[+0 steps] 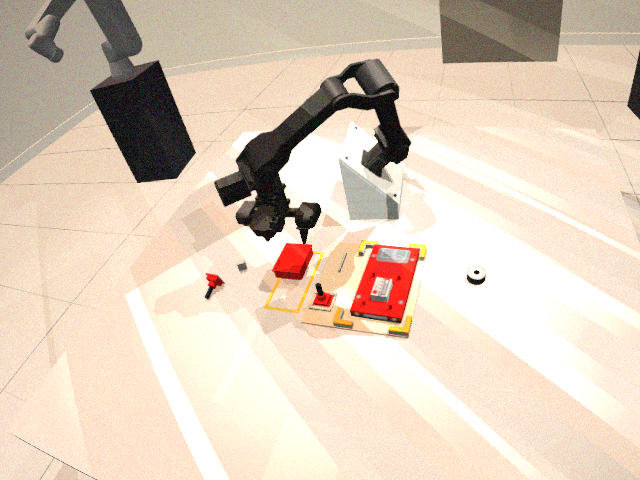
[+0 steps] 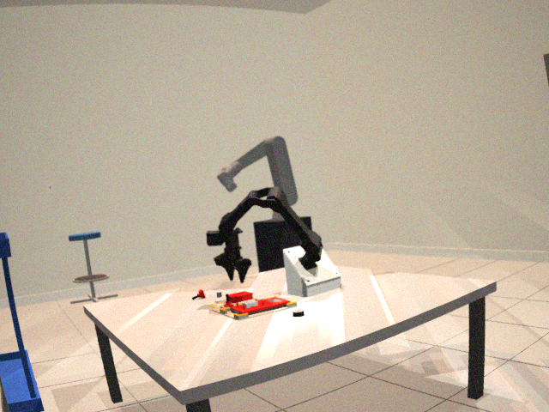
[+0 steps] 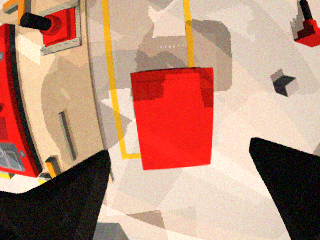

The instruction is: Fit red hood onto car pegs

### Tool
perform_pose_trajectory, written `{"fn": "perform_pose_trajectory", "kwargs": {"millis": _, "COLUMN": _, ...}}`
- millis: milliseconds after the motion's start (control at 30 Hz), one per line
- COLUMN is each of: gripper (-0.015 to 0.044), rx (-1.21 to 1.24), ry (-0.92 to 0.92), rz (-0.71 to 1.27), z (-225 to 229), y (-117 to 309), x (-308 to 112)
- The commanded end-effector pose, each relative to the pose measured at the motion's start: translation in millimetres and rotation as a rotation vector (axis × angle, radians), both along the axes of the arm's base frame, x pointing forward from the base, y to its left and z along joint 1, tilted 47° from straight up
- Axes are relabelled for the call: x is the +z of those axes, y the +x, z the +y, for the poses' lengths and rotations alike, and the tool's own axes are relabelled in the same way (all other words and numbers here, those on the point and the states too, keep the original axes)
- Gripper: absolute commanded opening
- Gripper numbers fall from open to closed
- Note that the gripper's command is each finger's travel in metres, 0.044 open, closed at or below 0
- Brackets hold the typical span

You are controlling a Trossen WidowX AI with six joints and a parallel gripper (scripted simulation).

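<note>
The red hood [image 1: 294, 258] [image 2: 239, 297] [image 3: 175, 120] lies on the table, flat roof up, partly over one end of a yellow outline. My gripper [image 1: 285, 240] [image 2: 237, 281] [image 3: 182, 152] is open and empty, fingers pointing down. It hangs above the table near the hood, with a fingertip off each side in the wrist view. The red chassis [image 1: 385, 269] [image 2: 266, 304] [image 3: 4, 75] sits in the jig between yellow corner brackets. The grey engine block [image 1: 381, 289] [image 2: 250, 303] is on its deck, with short pegs around it. The hood's corner holes are hidden.
A red piece with a black stem [image 1: 321, 298] [image 3: 57, 30] stands between the yellow outline [image 1: 281, 310] [image 3: 109, 50] and the chassis. A similar piece [image 1: 212, 281] [image 2: 201, 293] and a grey cube [image 1: 241, 266] [image 3: 284, 82] lie beyond the hood. A black-and-white wheel [image 1: 476, 274] [image 2: 298, 312] lies on the table, clear of the chassis.
</note>
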State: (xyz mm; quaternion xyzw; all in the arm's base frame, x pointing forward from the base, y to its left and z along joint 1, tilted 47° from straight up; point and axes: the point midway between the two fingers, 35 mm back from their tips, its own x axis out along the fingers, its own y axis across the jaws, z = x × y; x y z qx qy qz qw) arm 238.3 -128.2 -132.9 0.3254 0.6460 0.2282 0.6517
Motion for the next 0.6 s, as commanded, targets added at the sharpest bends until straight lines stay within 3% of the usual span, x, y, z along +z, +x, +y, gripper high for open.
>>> {"fn": "perform_pose_trajectory", "kwargs": {"millis": 0, "gripper": 0.0440, "rx": 0.001, "ry": 0.003, "rz": 0.000, "z": 3, "y": 0, "x": -4}}
{"fn": "perform_pose_trajectory", "kwargs": {"millis": 567, "gripper": 0.0440, "rx": 0.001, "ry": 0.003, "rz": 0.000, "z": 14, "y": 1, "x": -14}}
